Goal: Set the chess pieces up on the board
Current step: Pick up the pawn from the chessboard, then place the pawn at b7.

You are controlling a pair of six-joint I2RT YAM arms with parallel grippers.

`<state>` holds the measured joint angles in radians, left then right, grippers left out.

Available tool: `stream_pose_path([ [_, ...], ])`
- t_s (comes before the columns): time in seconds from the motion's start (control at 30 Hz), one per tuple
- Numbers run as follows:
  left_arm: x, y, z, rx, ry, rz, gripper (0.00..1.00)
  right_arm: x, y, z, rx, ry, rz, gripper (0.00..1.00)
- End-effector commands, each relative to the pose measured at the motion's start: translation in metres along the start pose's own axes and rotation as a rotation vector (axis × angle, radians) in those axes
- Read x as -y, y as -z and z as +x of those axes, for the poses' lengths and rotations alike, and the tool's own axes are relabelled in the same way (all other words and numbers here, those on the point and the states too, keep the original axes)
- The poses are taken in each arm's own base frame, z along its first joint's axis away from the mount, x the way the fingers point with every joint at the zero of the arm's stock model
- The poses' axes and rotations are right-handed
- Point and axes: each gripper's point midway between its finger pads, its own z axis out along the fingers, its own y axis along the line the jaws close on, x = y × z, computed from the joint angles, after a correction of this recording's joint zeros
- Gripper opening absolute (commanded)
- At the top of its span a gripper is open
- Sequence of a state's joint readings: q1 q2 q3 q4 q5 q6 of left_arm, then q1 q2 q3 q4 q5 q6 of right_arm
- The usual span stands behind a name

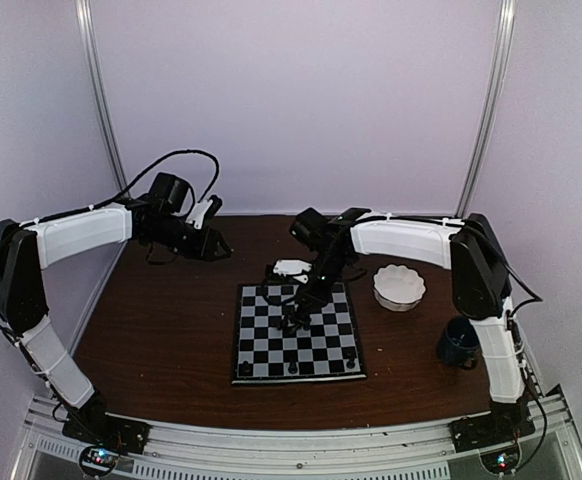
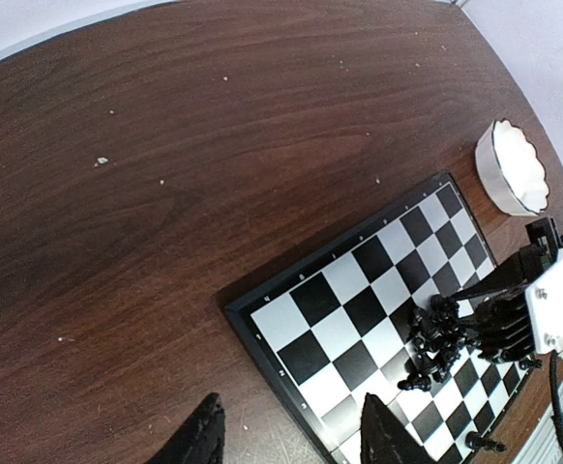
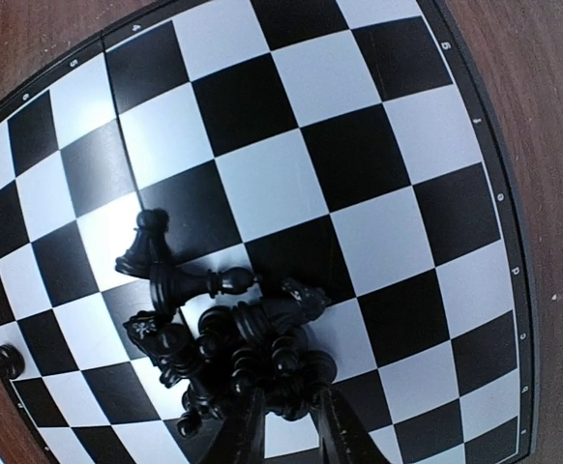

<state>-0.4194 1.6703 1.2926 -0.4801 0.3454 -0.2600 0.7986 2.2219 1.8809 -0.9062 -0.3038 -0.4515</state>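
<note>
Over heaped chess pieces (image 3: pixel 252 362) on the board (image 3: pixel 359 174), right tool (image 3: pixel 289 425) (grip unclear); left tool (image 2: pixel 291 425) splayed, empty.

I see ribbed white shells over the long links of both arms, with bulky black housings at the joints. The left arm (image 1: pixel 81 232) trails a thin black cable (image 1: pixel 176 157); the right arm (image 1: pixel 401 240) has a white plate (image 2: pixel 557 304) near its wrist. The left end effector (image 2: pixel 296 440) and right end effector (image 3: pixel 286 430) are black and tapered. The bases (image 1: pixel 101 440) seem to carry tiny coloured lights, though they're blurry.
</note>
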Motion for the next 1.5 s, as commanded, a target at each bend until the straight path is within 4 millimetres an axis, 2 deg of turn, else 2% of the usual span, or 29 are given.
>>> stream_pose_path([
  [0.0,0.003,0.005,-0.016,0.042,-0.015,0.009,0.48,0.015,-0.004,-0.004,0.002,-0.025,0.047,0.21],
  [0.27,0.003,0.005,-0.016,0.042,-0.016,0.009,0.48,0.018,-0.013,0.001,-0.013,-0.032,0.048,0.21],
  [0.5,0.003,0.005,-0.016,0.042,-0.015,0.010,0.48,0.018,-0.010,-0.002,-0.009,-0.039,0.040,0.07],
  [0.63,0.003,0.005,-0.016,0.041,-0.017,0.010,0.48,0.018,0.009,-0.006,0.018,-0.033,0.056,0.00],
  [0.9,0.002,0.005,-0.016,0.042,-0.018,0.007,0.48,0.012,0.054,-0.008,0.072,-0.014,0.100,0.00],
  [1.0,0.002,0.005,-0.016,0.042,-0.018,0.007,0.48,0.002,0.067,0.004,0.073,0.006,0.093,0.00],
  [1.1,0.002,0.005,-0.015,0.041,-0.018,0.008,0.48,-0.016,0.069,0.026,0.052,0.036,0.049,0.00],
  [1.3,0.003,0.007,-0.017,0.046,-0.019,0.008,0.48,-0.051,0.049,0.076,-0.052,0.100,-0.028,0.00],
  [1.47,0.003,0.007,-0.017,0.046,-0.019,0.007,0.48,-0.067,0.035,0.090,-0.083,0.145,-0.035,0.01],
])
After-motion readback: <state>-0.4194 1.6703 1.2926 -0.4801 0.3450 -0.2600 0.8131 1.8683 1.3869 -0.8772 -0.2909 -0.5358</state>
